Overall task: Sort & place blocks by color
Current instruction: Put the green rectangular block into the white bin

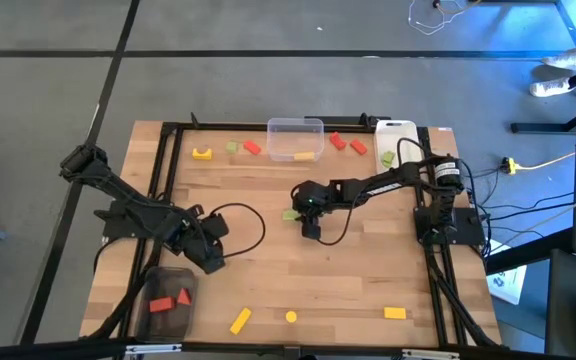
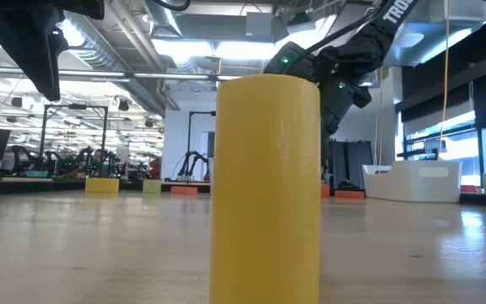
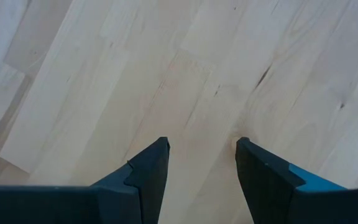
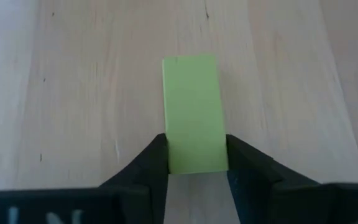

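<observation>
Wooden counter (image 1: 368, 270), black-framed. Far edge: yellow arch (image 1: 202, 153), green block (image 1: 232, 147), red block (image 1: 252, 148), clear container (image 1: 295, 138), two red blocks (image 1: 347, 143). Centre: green bar (image 4: 191, 112). Near edge: container holding red blocks (image 1: 171, 300), three yellow blocks (image 1: 290, 317).

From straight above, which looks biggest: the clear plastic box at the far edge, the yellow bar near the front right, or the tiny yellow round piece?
1. Clear plastic box
2. Yellow bar
3. Yellow round piece

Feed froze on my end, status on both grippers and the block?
Right gripper closing on green block, mid-table. Left gripper open, empty, beside clear container holding red blocks. Nothing in the way.
</observation>
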`<state>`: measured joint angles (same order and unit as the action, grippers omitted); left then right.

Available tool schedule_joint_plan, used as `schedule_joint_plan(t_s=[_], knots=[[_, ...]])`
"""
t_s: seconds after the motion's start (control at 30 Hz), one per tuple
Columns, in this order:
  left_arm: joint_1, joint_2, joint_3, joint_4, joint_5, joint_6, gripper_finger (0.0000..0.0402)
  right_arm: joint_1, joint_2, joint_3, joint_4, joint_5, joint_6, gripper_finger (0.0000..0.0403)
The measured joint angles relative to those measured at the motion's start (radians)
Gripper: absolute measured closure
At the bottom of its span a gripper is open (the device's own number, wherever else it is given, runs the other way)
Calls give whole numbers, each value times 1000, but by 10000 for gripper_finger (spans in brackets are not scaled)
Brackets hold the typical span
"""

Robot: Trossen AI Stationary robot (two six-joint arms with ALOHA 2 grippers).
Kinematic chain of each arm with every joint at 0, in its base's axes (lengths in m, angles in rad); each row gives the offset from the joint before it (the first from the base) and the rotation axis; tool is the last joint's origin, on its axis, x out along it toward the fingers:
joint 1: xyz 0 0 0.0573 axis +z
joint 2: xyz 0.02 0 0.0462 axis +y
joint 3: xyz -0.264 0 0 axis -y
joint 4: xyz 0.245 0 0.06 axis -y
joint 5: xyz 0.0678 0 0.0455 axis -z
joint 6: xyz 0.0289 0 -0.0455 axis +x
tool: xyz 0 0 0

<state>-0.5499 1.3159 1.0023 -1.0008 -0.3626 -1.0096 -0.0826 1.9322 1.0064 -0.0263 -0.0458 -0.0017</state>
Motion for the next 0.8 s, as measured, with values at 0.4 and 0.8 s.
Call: schedule_joint_plan(t_s=[0.4, 0.8], knots=[[0, 0, 0, 0, 0, -3, 226, -1, 8, 226, -297, 101, -12, 277], [0, 0, 0, -1, -1, 0, 226, 0, 5, 500, -670, 205, -3, 277]])
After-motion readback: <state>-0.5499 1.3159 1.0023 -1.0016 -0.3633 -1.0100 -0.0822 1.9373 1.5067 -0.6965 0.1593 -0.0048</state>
